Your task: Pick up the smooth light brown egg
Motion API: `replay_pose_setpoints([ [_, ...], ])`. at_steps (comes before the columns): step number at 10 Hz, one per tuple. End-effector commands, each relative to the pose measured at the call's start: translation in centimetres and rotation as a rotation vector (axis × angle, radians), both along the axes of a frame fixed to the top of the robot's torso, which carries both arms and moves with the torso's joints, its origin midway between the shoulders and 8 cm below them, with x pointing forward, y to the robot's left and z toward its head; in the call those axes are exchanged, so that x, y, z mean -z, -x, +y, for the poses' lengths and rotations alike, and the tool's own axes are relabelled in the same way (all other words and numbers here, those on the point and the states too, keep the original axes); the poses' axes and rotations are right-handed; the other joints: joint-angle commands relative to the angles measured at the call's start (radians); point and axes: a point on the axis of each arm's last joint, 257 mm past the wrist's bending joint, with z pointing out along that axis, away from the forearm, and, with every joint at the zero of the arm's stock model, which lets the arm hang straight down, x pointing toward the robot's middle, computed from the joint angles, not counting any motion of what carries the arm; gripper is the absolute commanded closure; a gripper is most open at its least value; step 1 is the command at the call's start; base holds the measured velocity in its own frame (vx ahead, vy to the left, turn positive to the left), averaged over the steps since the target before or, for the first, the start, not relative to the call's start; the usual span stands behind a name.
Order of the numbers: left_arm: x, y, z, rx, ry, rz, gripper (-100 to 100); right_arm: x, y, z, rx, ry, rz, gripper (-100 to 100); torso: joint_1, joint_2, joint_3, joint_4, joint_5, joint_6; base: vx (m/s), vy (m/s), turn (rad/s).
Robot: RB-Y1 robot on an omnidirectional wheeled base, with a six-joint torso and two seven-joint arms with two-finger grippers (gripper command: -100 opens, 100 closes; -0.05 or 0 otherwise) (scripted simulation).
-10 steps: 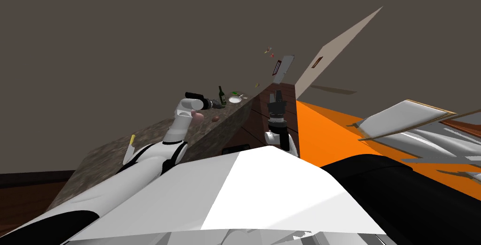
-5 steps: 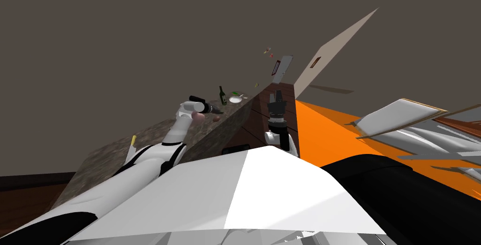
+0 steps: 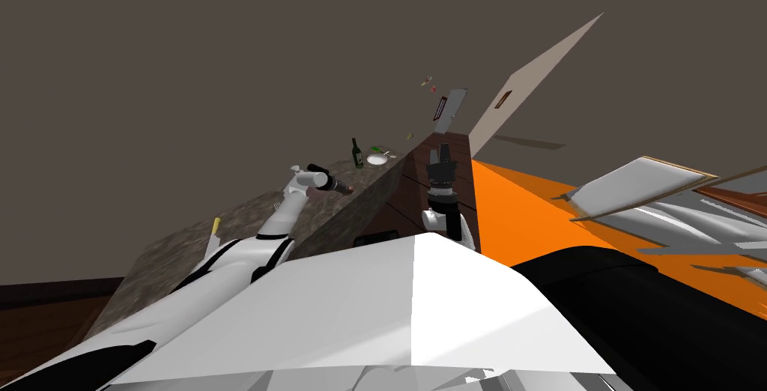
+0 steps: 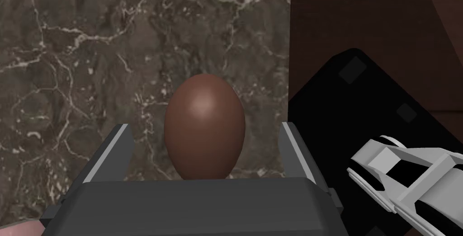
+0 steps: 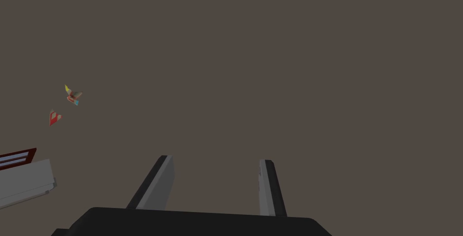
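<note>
Two thin light grey fingers (image 4: pixel 111 154) of the left gripper (image 4: pixel 205 131) stand apart, one on each side of the smooth brown egg (image 4: pixel 204 127). A strip of stone shows in each gap, so nothing is clamped yet. The egg sits narrower end toward the gripper body on the dark brown marble countertop (image 4: pixel 68 66) with pale veins, roughly centred between the blades. The counter's edge runs just beside one finger. In the head view the left gripper (image 3: pixel 341 186) is just left of frame centre, low over the countertop (image 3: pixel 225 218) near its front edge. A dark green bottle (image 3: pixel 357 153) and a white plate (image 3: pixel 376 159) sit further up the frame, well apart from the egg. The right gripper (image 5: pixel 216 160) idles with its fingers spread and nothing between them, and shows at centre frame in the head view (image 3: pixel 442 156). My read is that the step in hand is the close, and the reach looks done. One risk is that a blade lands first and pushes the egg sideways, and with the edge that near it could roll off. The shell is smooth and curved, so the thin blades may squirt it forward out of the grip. Whether the blades are low enough to catch the widest part, I cannot tell. Too hard a squeeze could also pop it out.
</note>
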Motion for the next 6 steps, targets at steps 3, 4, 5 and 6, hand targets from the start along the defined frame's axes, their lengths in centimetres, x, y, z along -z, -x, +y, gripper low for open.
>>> replay_pose_setpoints([
  [3,1.7,0.9,0.8,-0.005,-0.016,0.045,0,0.0,0.0,0.0,0.0,0.0,0.0,0,-0.003,0.001,0.001,0.0,-0.001,0.001,0.011,0.024,0.005],
  [4,2.0,0.7,-0.4,0.048,-0.014,0.048,-100,0.0,0.0,0.0,0.0,0.0,0.0,0,-0.004,0.002,0.001,0.001,-0.001,0.001,0.032,-0.046,0.28],
  [5,2.1,0.5,-1.7,0.088,-0.005,0.049,-100,0.0,0.0,0.0,0.0,0.0,0.0,0,-0.007,0.0,0.0,0.0,-0.002,0.0,0.057,-0.116,0.468],
  [6,2.3,0.6,-1.5,0.099,-0.013,0.051,-100,0.0,0.0,0.0,0.0,0.0,0.0,0,-0.012,-0.001,-0.001,0.0,-0.003,0.0,0.063,-0.105,0.195],
])
